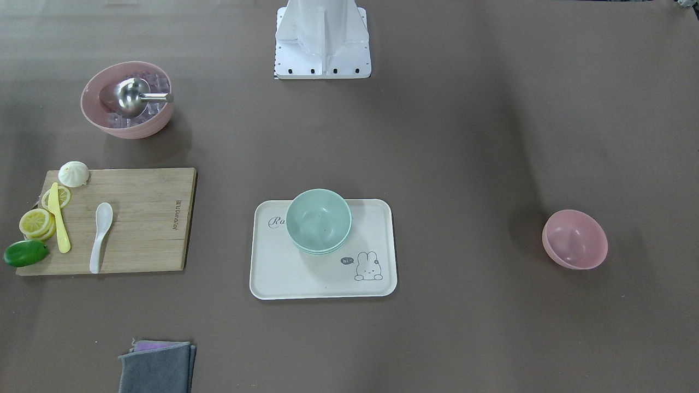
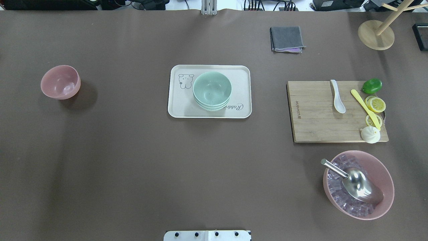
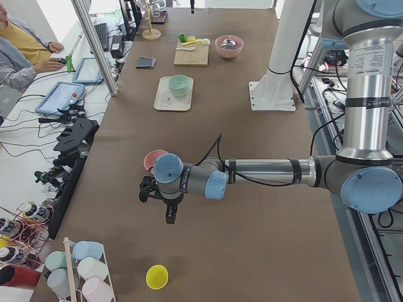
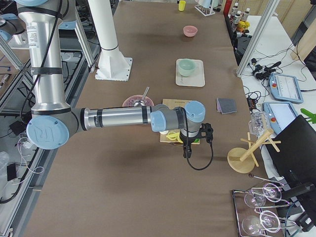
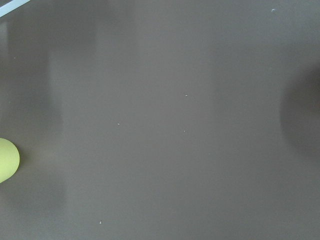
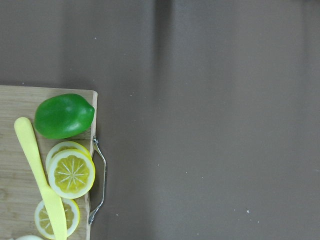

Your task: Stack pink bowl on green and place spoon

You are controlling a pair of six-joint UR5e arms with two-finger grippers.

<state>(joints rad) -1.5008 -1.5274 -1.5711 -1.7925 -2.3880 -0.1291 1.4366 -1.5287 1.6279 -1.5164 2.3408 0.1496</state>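
Note:
A small empty pink bowl [image 2: 61, 82] stands alone on the brown table at the left. A stack of green bowls [image 2: 212, 90] sits on the cream rabbit tray [image 2: 177, 107] at the middle. A white spoon [image 2: 337, 100] lies on the wooden cutting board [image 2: 314, 120] at the right. Neither gripper shows in the overhead or front views. In the exterior left view my left gripper [image 3: 170, 216] hangs above the table just short of the pink bowl [image 3: 153, 158]. In the exterior right view my right gripper [image 4: 186, 152] hangs over the board's near end. I cannot tell whether either gripper is open or shut.
A large pink bowl [image 2: 381, 167] with ice cubes and a metal scoop [image 2: 357, 182] stands near the board. A lime [image 2: 371, 86], lemon slices, a yellow knife [image 2: 365, 108] and a white bun lie on the board. A grey cloth [image 2: 287, 39] and a wooden stand [image 2: 376, 33] are at the far edge.

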